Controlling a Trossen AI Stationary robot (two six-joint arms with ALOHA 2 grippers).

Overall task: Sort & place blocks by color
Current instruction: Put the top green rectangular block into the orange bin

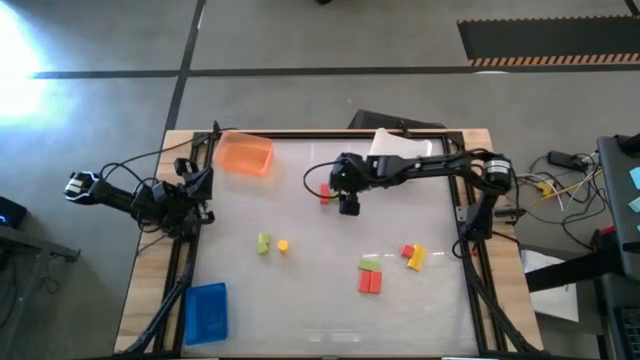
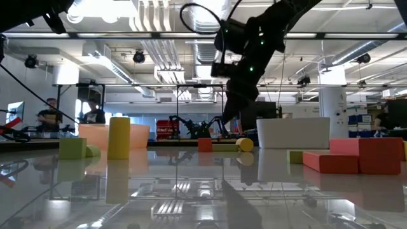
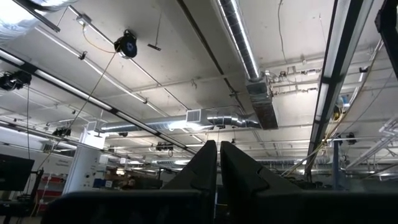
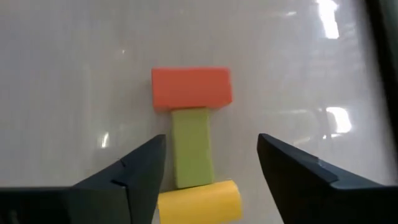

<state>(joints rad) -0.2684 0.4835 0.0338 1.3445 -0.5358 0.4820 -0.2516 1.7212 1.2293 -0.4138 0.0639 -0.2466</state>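
My right gripper (image 4: 211,152) is open and points down over a row of three touching blocks lying on the table: a red block (image 4: 191,88), a light green block (image 4: 191,147) and a yellow block (image 4: 199,200). The green block lies between the fingers, nearer one of them, and they do not touch it. In the high view the gripper (image 1: 348,205) is at the table's far middle, beside the red block (image 1: 324,192). My left gripper (image 3: 217,163) is shut and empty, points up at the ceiling, and is parked at the table's left edge (image 1: 195,190).
An orange tray (image 1: 244,154) stands far left, a white tray (image 1: 400,145) far right and a blue tray (image 1: 206,312) near left. Loose blocks lie at mid-table: green (image 1: 263,243), yellow (image 1: 283,245), a red and yellow pair (image 1: 411,255), and green and red ones (image 1: 370,278).
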